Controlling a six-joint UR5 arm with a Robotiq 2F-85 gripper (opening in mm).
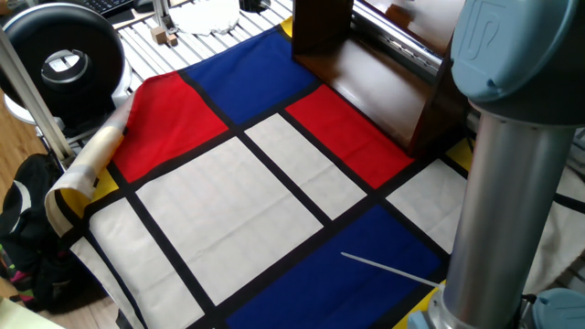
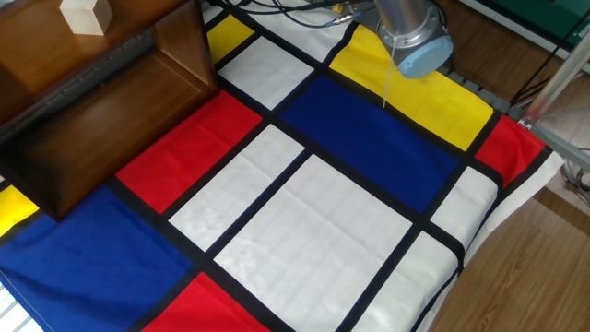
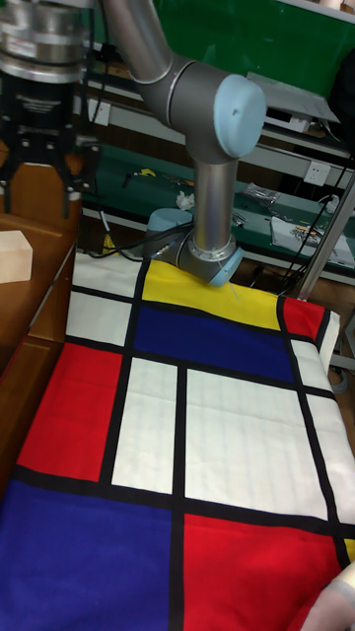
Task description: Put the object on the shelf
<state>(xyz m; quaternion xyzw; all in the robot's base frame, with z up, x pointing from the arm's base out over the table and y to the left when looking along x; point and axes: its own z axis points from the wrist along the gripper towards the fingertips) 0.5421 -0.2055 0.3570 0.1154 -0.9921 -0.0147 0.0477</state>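
Note:
The object, a pale tan wooden cube (image 2: 88, 15), rests on the top board of the dark brown shelf (image 2: 111, 101) at the upper left. In the tall fixed view the cube (image 3: 14, 258) lies at the left edge on the shelf (image 3: 35, 306). My gripper (image 3: 39, 192) hangs above the cube, apart from it. Its black fingers (image 3: 71, 182) are spread open with nothing between them. The one fixed view shows the shelf (image 1: 366, 82) at the upper right. There the gripper is out of frame and the cube cannot be made out.
A cloth of red, blue, white and yellow panels (image 1: 228, 201) covers the table. The arm's grey column (image 1: 507, 183) stands at the right, with its base (image 2: 410, 37) by cables. A black round device (image 1: 64, 59), small wooden blocks (image 1: 166, 37) and a black bag (image 1: 27, 228) sit at the left.

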